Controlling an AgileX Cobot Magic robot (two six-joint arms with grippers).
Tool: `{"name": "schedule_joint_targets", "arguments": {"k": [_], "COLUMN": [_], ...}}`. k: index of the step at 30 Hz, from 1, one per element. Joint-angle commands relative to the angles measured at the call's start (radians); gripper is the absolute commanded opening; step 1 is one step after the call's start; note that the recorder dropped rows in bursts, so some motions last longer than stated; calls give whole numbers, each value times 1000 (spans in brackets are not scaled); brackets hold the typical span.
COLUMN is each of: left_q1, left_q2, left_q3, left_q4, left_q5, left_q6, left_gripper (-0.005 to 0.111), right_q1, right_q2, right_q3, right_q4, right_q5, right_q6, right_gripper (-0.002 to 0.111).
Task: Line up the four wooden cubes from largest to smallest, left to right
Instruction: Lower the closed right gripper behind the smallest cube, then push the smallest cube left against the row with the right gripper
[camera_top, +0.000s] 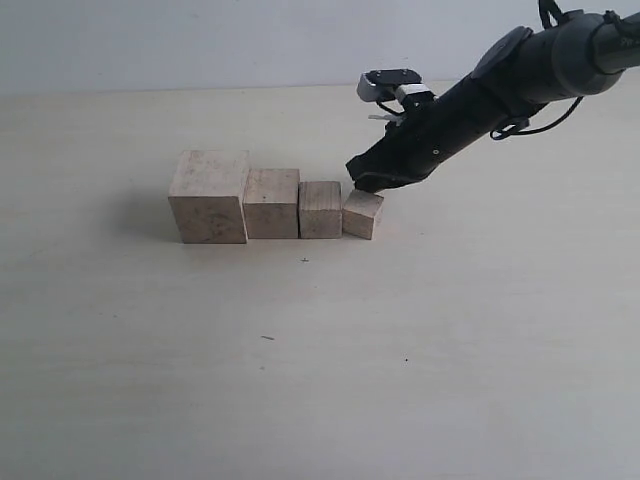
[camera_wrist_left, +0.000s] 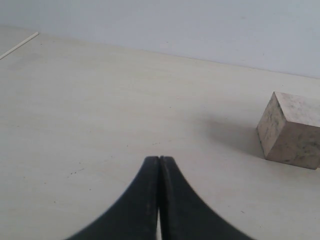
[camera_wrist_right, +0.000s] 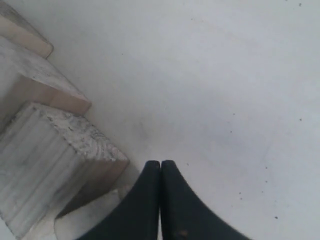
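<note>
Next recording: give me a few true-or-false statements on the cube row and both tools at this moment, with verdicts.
1. In the exterior view the largest cube stands leftmost in the row and the smallest cube rightmost. True.
2. The right tool grips the smallest cube. False: it is shut on nothing, with its tip close beside that cube.
3. The smallest cube sits square with its neighbours. False: it is turned askew.
4. The left tool is shut and empty. True.

Pale cubes (camera_top: 272, 205) in seemingly touching row
</note>
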Motion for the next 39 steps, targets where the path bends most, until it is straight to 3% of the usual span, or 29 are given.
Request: {"name": "schedule_joint_targets", "arguments": {"k": [1,5,8,11,14,19,39], "left_q1": [-5,-5,-5,-5,-5,-5,-5], "left_q2": [-6,-6,-6,-6,-6,-6,-6], "left_q3": [2,2,2,2,2,2,2], "left_q4": [4,4,4,4,4,4,4], "left_q5": [-8,-8,-8,-8,-8,-8,-8], "left_q6": [0,0,0,0,0,0,0], "left_gripper": [0,0,0,0,0,0,0], "right_q1": [-3,-3,-3,-1,-1,-1,-1], "right_q2": [-53,-129,-207,-222,-199,-145,-53], "right_q3": [-5,-5,-5,-5,-5,-3,-3], "right_q4": [-4,-132,-428,-496,-482,-465,-348], "right_q5": [-11,-13,69,172,271,293,148], "right_q6": [-5,177,532,698,710,710,577], "right_gripper": [0,0,0,0,0,0,0]}}
